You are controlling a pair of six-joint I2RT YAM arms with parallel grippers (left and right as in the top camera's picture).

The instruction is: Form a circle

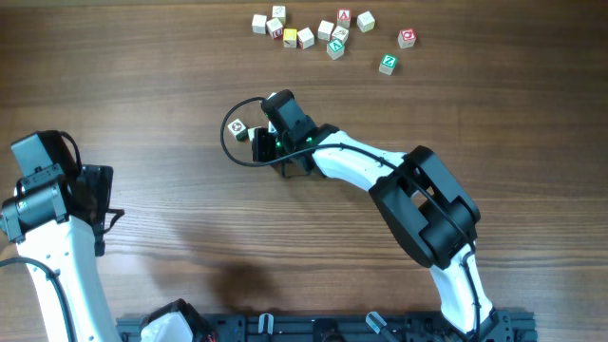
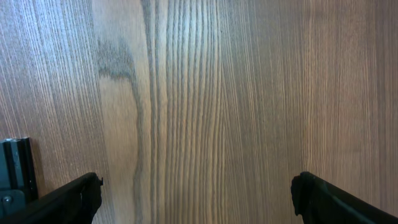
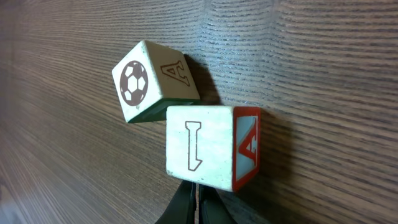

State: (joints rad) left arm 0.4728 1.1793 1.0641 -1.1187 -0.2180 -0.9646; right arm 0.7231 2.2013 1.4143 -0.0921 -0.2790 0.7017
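Although my clenched right end effector (image 3: 198, 202) grasps nothing, two pale wooden letter cubes (image 3: 202, 146) touch directly ahead of it. I judge the circle barely begun, with loose wooden cubes (image 1: 313, 33) far beyond. Left end effector (image 2: 196, 186) released.

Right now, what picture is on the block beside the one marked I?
A brown soccer ball on the block; best seen in the right wrist view.
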